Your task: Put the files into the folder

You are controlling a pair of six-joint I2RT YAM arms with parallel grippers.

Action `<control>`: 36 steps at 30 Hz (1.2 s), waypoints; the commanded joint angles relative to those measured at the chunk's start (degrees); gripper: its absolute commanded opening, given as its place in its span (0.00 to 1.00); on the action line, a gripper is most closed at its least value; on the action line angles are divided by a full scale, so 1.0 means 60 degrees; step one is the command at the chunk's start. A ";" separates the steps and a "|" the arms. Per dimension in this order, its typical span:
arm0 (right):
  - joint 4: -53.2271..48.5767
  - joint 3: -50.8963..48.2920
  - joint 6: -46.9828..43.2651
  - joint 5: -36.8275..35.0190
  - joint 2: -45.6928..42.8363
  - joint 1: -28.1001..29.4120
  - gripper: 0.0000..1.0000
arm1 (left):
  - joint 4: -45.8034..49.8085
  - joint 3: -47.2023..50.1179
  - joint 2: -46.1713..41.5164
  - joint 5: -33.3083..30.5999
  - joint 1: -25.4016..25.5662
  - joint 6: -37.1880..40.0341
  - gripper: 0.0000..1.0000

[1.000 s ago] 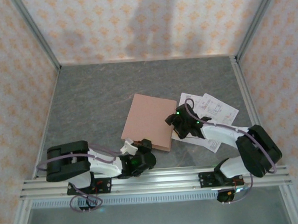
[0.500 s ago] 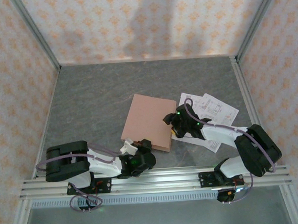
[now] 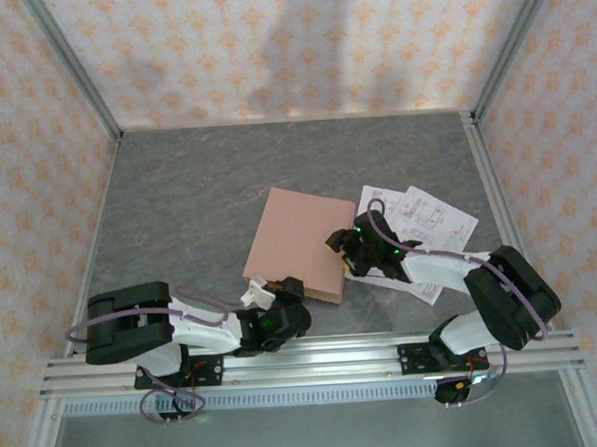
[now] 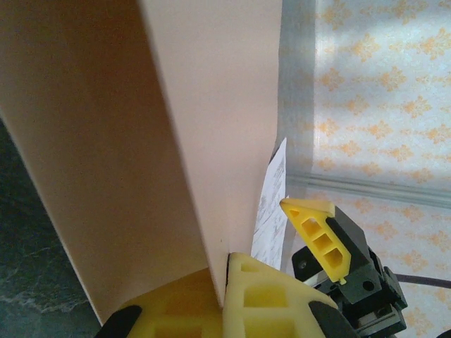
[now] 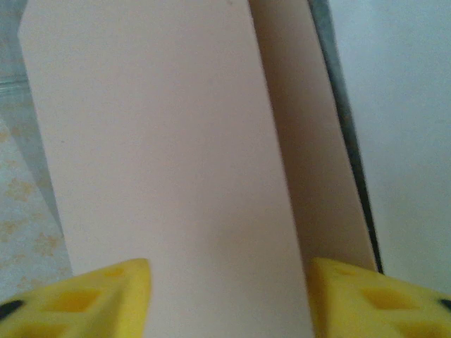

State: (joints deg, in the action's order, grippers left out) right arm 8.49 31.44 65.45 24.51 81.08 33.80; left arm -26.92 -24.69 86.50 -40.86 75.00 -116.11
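Salmon-pink card folder (image 3: 295, 244) is sitting mid-table on the grey stone-look tabletop (image 3: 192, 194), a bit toward the near side. The left gripper (image 3: 265, 288) has its jaws pressed together on the folder's near-left corner. In the left wrist view the gripper (image 4: 227, 282) is pinching the card edge, and that sheet of card stands up away from the other one.

The right gripper (image 3: 337, 249) is at the folder's right edge with its jaws spread. In its own camera the gripper (image 5: 229, 299) has yellow fingertips (image 5: 95, 296) on both sides of the pink card with a wide gap between them. Can't tell if either pad is actually touching it.

The white printed paper files (image 3: 424, 222) are fanned out flat just right of the folder, under the right arm, and a corner of them (image 4: 271, 204) pokes past the card.

Room-wise, there's plenty of bare table far and left. The folder's near edge is close to the aluminium rail (image 3: 315, 355), and the files run toward the right frame.
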 commanded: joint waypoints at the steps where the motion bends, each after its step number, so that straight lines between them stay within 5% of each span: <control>1: 0.0500 -0.0025 -0.0091 -0.0004 0.0069 -0.0022 0.50 | 0.0662 0.0044 -0.0247 -0.0025 0.0052 -0.4384 0.00; 10: -0.0324 0.0506 -0.0197 -0.0229 -0.0227 -0.0021 0.00 | 0.2143 0.0015 -0.1028 0.0244 0.0053 -0.4166 0.04; 15: -0.0885 0.0980 -0.0190 -0.0362 -0.0452 -0.0023 0.00 | 0.4477 -0.0240 -0.2500 0.0722 -0.0083 -0.3072 0.57; 17: -0.1304 0.1338 -0.0202 -0.0398 -0.0447 -0.0023 0.00 | 0.6353 -0.0663 -0.3401 0.1228 -0.0298 -0.2059 0.69; 22: -0.2455 0.2447 -0.0216 -0.0485 -0.0318 -0.0023 0.00 | 1.0832 -0.2083 -0.5352 0.1607 -0.0904 0.1723 0.76; 26: -0.3408 0.3434 -0.0222 -0.0492 0.0009 0.0048 0.00 | 1.1832 -0.3475 -0.5838 0.1435 -0.1232 0.6309 0.76; 32: -0.4951 0.5164 -0.0203 -0.0522 0.0727 0.0256 0.00 | 1.3671 -0.6811 -0.3452 0.1257 -0.1170 1.1533 0.70; 36: -0.5625 0.6094 -0.0098 -0.0483 0.1147 0.0299 0.00 | 1.3492 -0.7900 -0.2005 -0.0217 -0.0318 1.3708 0.71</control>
State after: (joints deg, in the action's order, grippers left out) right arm -18.94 64.53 64.25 22.26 86.70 35.14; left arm 47.79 -69.69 70.57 -35.00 70.39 -51.55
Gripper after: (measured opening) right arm 0.052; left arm 0.711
